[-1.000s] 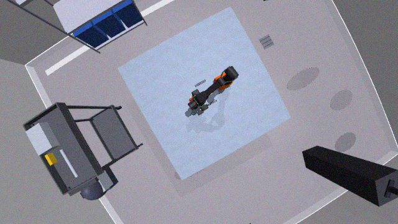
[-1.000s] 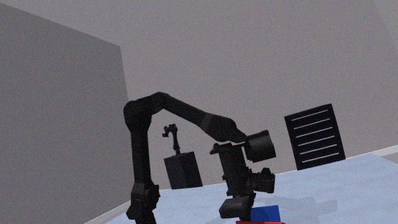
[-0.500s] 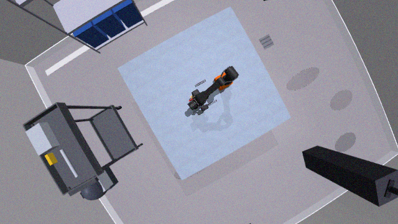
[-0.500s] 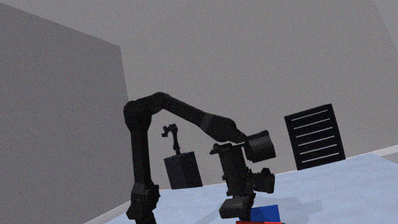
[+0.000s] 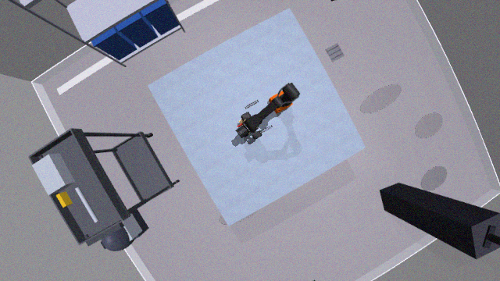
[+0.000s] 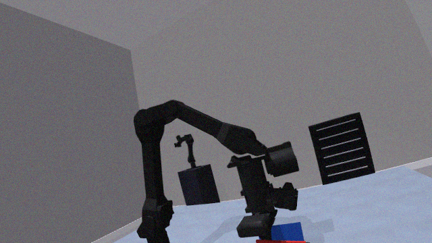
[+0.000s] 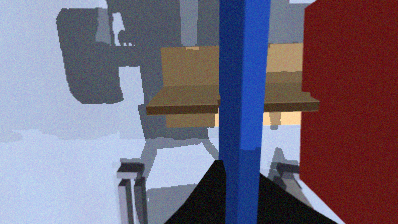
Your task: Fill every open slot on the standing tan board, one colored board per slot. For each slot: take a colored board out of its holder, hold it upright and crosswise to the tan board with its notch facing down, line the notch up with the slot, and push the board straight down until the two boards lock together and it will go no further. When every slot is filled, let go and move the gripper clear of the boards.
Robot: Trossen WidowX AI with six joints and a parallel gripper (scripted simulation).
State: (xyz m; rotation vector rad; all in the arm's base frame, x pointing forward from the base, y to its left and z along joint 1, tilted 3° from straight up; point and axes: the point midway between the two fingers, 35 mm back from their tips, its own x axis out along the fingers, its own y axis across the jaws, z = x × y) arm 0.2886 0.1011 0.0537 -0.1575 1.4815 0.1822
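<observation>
My gripper [image 5: 248, 126] [image 7: 227, 168] is shut on the blue board [image 6: 287, 231] [image 7: 255, 75], which is upright and crosswise to the tan board [image 7: 185, 95]. In the wrist view the blue board passes in front of the tan board's middle; its lower edge and notch are hidden, so I cannot tell if it touches the slot. The red board [image 5: 239, 125] [image 6: 280, 241] [image 7: 350, 100] stands to the right in the wrist view, crosswise at the tan board's right end; its joint is hidden.
Slim slotted holders [image 5: 251, 104] [image 7: 131, 172] stand on either side of the arm; a second one [image 5: 266, 129] is partly under the gripper. A wheeled cart [image 5: 98, 172], a blue-bin rack [image 5: 137, 33] and a black pedestal [image 5: 430, 218] stand off the light blue table top [image 5: 203, 164].
</observation>
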